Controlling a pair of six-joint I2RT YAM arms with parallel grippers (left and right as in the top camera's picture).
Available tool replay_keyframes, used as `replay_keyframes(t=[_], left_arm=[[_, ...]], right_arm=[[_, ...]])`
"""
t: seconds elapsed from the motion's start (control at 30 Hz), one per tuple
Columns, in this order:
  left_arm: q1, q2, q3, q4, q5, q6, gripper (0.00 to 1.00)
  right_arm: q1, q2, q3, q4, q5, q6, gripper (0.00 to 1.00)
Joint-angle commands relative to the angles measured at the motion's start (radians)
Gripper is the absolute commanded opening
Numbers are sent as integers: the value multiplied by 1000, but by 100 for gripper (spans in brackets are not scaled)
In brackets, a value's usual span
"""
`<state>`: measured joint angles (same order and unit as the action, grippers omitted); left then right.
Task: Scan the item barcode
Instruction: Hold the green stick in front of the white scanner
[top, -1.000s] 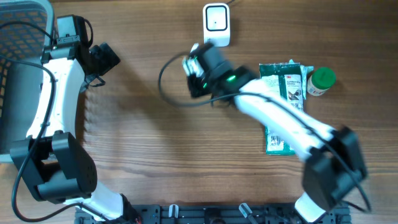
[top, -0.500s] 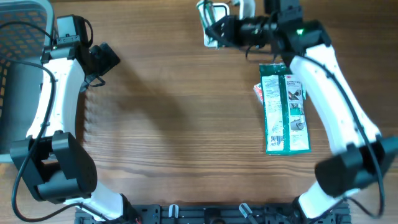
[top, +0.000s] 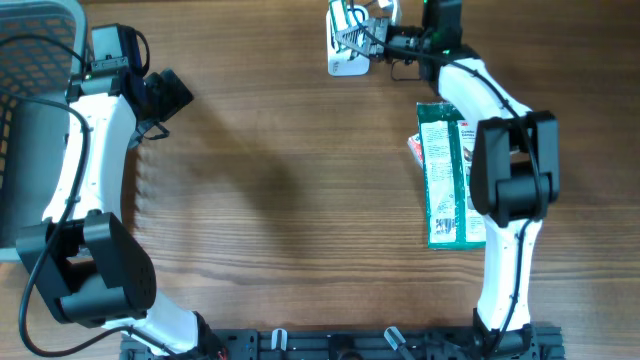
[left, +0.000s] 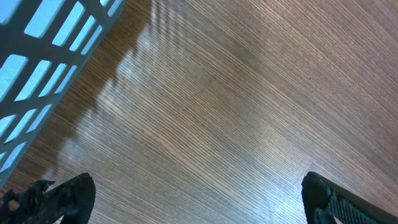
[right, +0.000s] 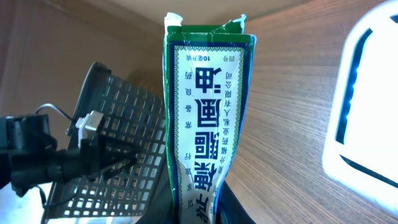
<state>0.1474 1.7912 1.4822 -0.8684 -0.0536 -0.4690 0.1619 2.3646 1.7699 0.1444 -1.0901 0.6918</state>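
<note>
A box (right: 208, 124) is gripped by the right gripper (top: 368, 36) beside the scanner (top: 343, 64); the left gripper (left: 193, 199) is spread open.

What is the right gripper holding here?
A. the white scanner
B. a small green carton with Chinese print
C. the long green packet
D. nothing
B: the right gripper is shut on the green carton, seen close in the right wrist view; the long green packet lies on the table.

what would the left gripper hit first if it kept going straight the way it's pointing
Probably the bare brown wooden tabletop, which fills the view ahead of the open left gripper. The grey lattice plastic basket lies off to one side of that line.
</note>
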Motion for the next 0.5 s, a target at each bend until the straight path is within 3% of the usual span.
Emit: replay_keyframes(t=[0.0,0.47], left_arm=[[14,0,5,0,1,-7,100],[14,0,5,0,1,-7,100]], right_arm=[[0,66,11,31,-6,75,5],[0,90,10,68,133,125,4]])
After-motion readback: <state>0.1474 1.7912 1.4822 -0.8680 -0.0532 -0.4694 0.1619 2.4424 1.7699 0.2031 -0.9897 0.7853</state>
